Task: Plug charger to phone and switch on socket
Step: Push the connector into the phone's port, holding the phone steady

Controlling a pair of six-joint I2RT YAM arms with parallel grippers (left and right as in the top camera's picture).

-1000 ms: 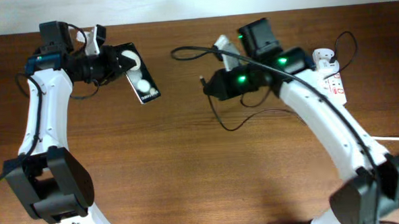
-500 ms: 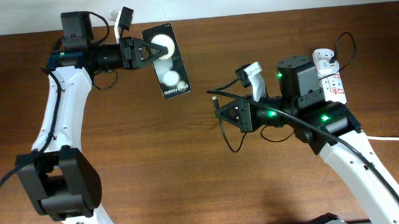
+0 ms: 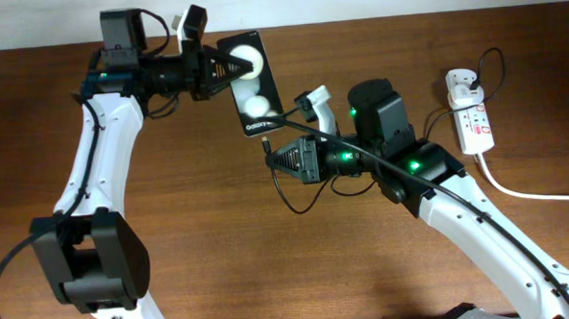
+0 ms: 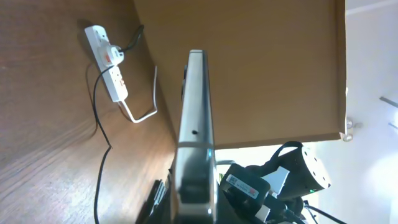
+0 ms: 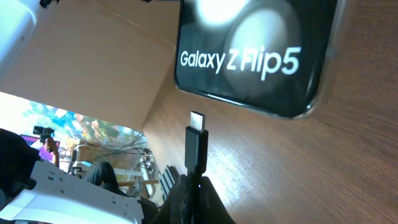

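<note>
My left gripper [image 3: 210, 73] is shut on the phone [image 3: 250, 84], a black smartphone with two round white reflections, held above the table at the top centre. In the left wrist view the phone [image 4: 194, 124] shows edge-on between the jaws. My right gripper [image 3: 283, 161] is shut on the charger plug [image 5: 196, 144], whose tip points at the phone's lower edge [image 5: 249, 62] with a small gap. The black cable [image 3: 301, 197] loops below the right arm. The socket [image 3: 471, 115], a white strip with red markings, lies at the right and holds the white adapter.
The socket's thick white cord [image 3: 536, 193] runs off the right edge. The socket also shows far off in the left wrist view [image 4: 111, 65]. The wall edge runs along the table's far side.
The left arm has carried the phone right and up. The right arm has moved left with the plug, closing the gap to the phone's lower edge.
</note>
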